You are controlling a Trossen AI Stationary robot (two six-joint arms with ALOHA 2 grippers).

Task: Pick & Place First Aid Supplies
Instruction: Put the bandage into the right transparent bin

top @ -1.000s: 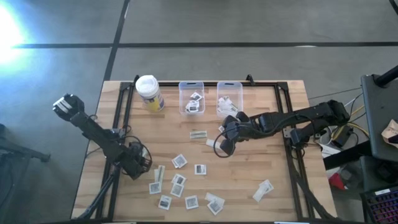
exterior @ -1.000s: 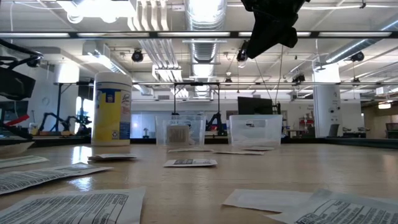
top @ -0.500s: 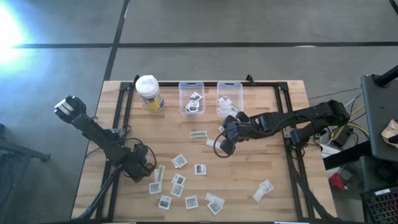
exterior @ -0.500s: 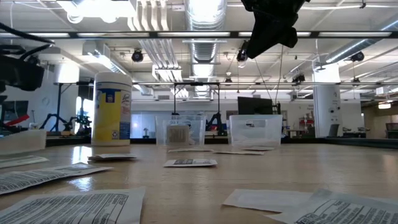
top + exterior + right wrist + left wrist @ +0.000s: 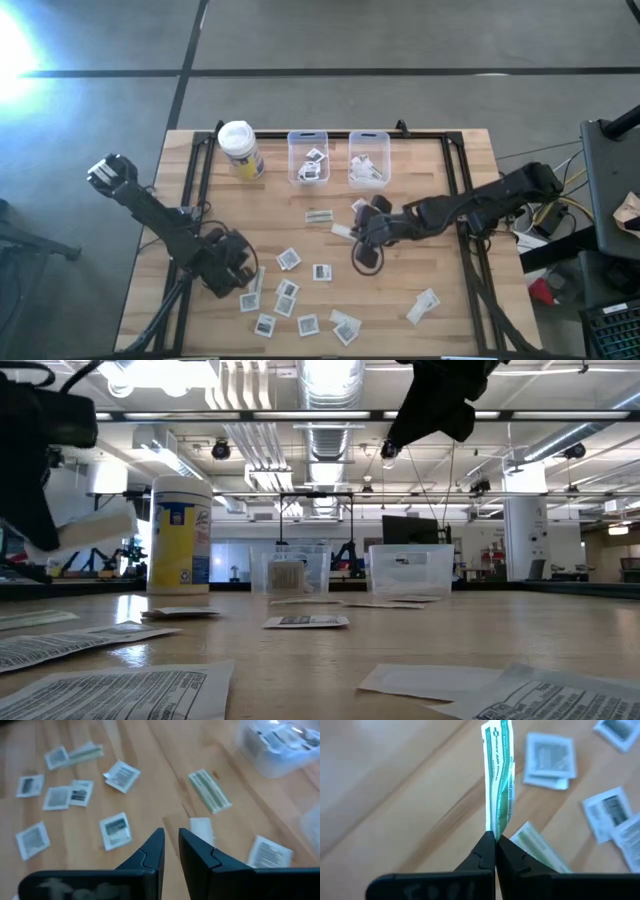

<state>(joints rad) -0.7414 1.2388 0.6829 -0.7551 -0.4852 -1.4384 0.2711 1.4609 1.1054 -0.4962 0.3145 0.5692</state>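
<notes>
Table: pale wooden top [image 5: 440,200], workshop floor around it.
Strip: green-printed packet strip [image 5: 498,775], pinched upright above the table's near-left packets.
Left gripper [image 5: 495,839]: clamped together on the strip's end.
Right gripper [image 5: 171,840]: fingers slightly apart, empty, hanging mid-table.
Bins [image 5: 307,150]: far edge, packets inside.

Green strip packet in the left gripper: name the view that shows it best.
Left wrist view: the left gripper pinches the green strip packet upright, print showing. High view hides it under the arm; low view shows a pale blur.
</notes>
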